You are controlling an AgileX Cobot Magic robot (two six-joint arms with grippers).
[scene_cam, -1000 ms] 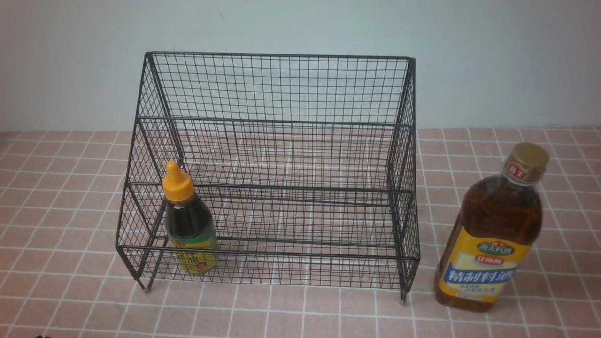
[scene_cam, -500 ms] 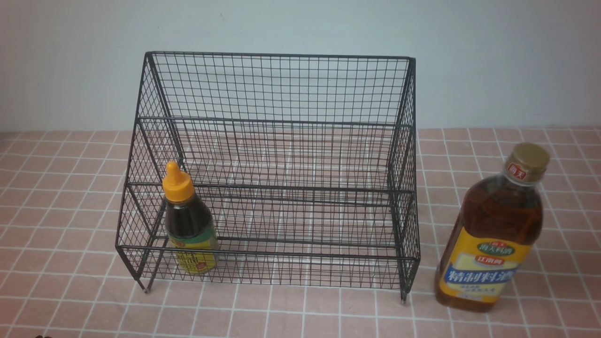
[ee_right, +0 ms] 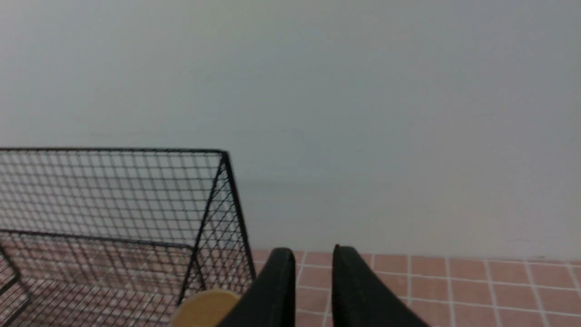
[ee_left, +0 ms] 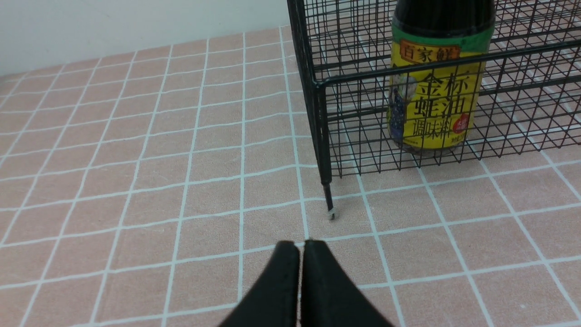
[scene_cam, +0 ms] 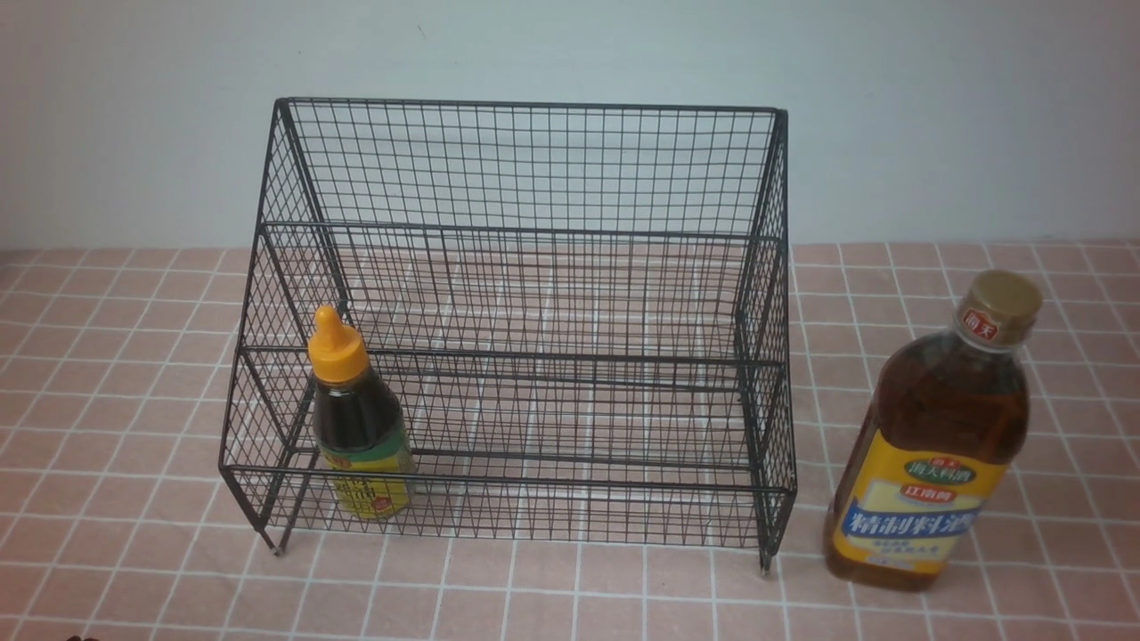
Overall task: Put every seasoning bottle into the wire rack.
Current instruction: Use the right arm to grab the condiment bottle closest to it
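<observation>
Half done. The small dark-liquid bottle, orange cap, stands upright inside the wire rack, on the lower near tier at the left end, close to the left side wall.

The tall amber bottle is not in. It stands upright on the counter, right of the rack, near its near right leg and apart from it. No other bottle shows on either tier.

Left hand: fingers pressed together, holding nothing, low over the counter near the rack's near left leg, not touching it.

Right hand: fingers a narrow gap apart, nothing between them. The gold cap shows just beside one finger, so I judge the hand is up by the tall bottle's top, not on it. Neither hand shows in the front view.

Left to do, my read: the right hand spreads wider, grips the tall bottle and sets it in the rack. It's tall and top-heavy, so tipping on the wire floor is a likely risk.
</observation>
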